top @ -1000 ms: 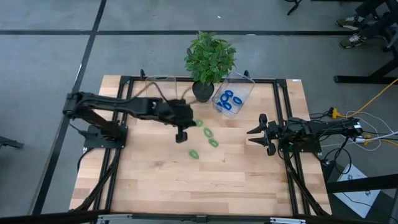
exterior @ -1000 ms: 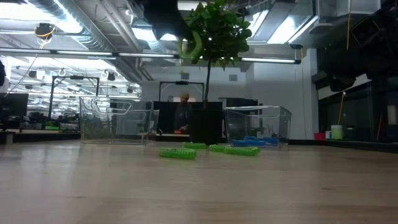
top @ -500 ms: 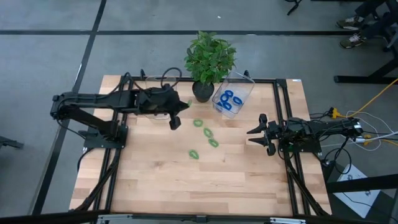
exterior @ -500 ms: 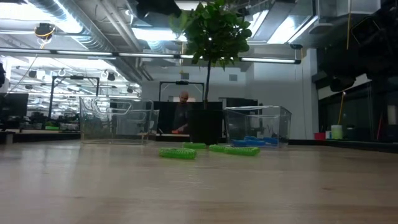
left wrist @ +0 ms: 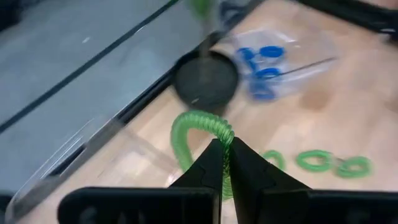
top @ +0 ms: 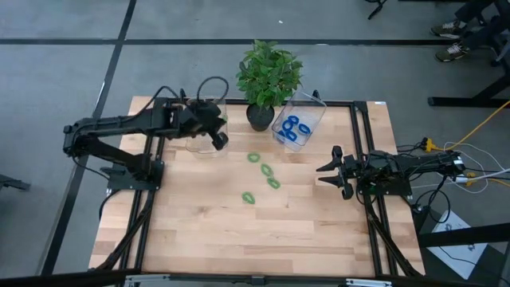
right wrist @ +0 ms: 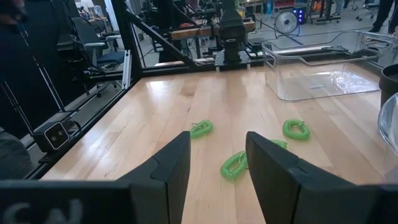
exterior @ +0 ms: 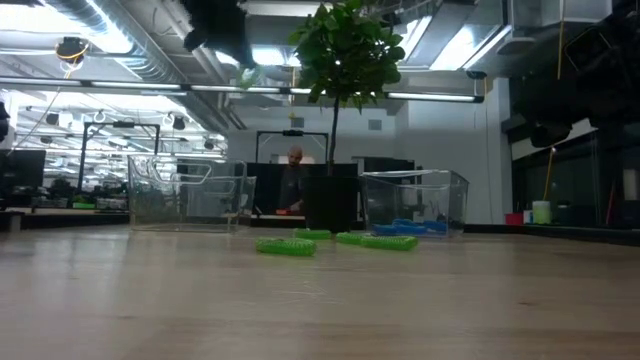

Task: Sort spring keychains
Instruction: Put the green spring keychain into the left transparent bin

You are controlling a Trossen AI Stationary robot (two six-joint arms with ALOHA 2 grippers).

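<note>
Left gripper (left wrist: 224, 163) is clamped on one light green spring keychain (left wrist: 198, 134), carried up off the surface (top: 207, 231) and hovering over the empty clear bin (top: 205, 126) at the back left, beside the potted plant (top: 268, 76). Coil dangles from the closed fingertips in the left wrist view. Right gripper (top: 333, 171) waits at the right side of the surface, jaws apart, nothing in them.

Four more green keychains (top: 265, 170) lie loose mid-surface, in a loose diagonal line between the two arms. Blue keychains (top: 293, 129) already sit in the right clear bin (top: 312, 113), just right of the plant pot.

Step in hand: looks like transport of a green one to the left bin, drop not yet done.

Next move, as a guess: centre the gripper over the bin mouth, lower a bit, open the jaws so the coil falls inside rather than on the rim. Then go after the nearest loose green one. Risk: springy coil may snag on a finger or bounce out.
</note>
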